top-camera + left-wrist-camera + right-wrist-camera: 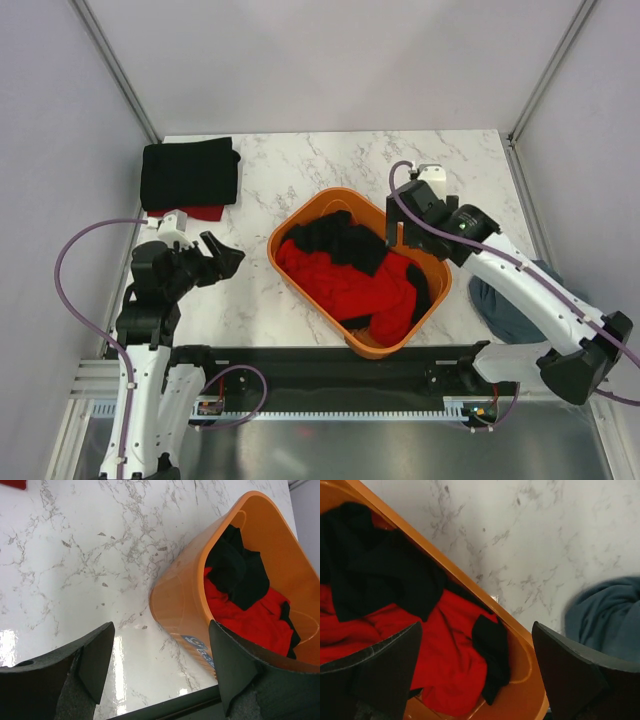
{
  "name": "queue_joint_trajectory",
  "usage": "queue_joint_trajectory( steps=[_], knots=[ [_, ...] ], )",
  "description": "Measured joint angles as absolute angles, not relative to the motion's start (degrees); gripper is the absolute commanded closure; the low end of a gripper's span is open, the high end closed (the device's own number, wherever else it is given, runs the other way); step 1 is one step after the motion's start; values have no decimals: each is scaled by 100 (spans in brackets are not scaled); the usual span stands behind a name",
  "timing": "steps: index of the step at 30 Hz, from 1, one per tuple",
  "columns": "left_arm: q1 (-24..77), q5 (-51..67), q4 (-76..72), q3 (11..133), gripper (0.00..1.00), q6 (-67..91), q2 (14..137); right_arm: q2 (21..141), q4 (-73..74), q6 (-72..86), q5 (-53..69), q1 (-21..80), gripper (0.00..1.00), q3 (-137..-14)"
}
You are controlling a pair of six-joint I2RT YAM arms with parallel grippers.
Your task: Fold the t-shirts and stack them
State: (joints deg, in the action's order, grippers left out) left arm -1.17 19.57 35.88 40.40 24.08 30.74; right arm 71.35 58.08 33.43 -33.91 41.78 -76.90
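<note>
Crumpled red t-shirts (350, 285) and black t-shirts (340, 240) fill the orange basket (300, 222) at the table's middle; they also show in the left wrist view (250, 617) and in the right wrist view (450, 655). A folded black t-shirt (190, 172) lies on a folded red one (205, 213) at the back left. A slate blue-grey t-shirt (510, 305) lies bunched at the right edge, partly under the right arm; it also shows in the right wrist view (607, 615). My left gripper (228, 258) is open and empty, left of the basket. My right gripper (400, 235) is open and empty over the basket's far right rim.
The orange basket (180, 605) stands between the two arms, its rim (520, 630) under the right gripper. A black rail (330, 360) runs along the table's near edge. White walls enclose the table at back and sides.
</note>
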Motion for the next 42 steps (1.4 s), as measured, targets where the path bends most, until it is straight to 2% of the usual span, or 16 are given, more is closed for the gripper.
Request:
queue_joint_trajectory(
  steps=[7, 9, 15, 16, 19, 23, 28, 37, 42],
  knots=[
    [-78, 1955, 3590, 4040, 17, 2408, 3061, 7266, 5306, 2895, -1907, 2904, 2, -7533],
    [-78, 1959, 3588, 4040, 16, 2408, 3059, 7397, 5096, 2751, -1658, 2786, 10, -7426],
    [-78, 2018, 3653, 4134, 18, 2410, 3048, 7776, 4469, 2438, -832, 2751, 54, -6643],
    [-78, 2056, 3684, 4206, 18, 2412, 3011, 7811, 4364, 2434, -624, 2705, 65, -6558],
    [-78, 2134, 3778, 4539, 18, 2491, 2867, 7804, 4174, 2255, 180, 2746, 83, -6484],
    [-78, 2110, 3854, 5286, 18, 2731, 2683, 7977, 3752, 2696, 904, 3140, 87, -6440],
    [-78, 2047, 3929, 6042, 18, 3181, 2510, 8733, 3599, 3234, 589, 3662, 90, -7122],
    [-78, 1938, 4407, 7037, 17, 3581, 2322, 10514, 3387, 3920, 263, 5360, 100, -9000],
    [-78, 1946, 4541, 7249, 18, 3739, 2191, 10967, 3520, 4104, -165, 5498, 100, -9616]
  ],
)
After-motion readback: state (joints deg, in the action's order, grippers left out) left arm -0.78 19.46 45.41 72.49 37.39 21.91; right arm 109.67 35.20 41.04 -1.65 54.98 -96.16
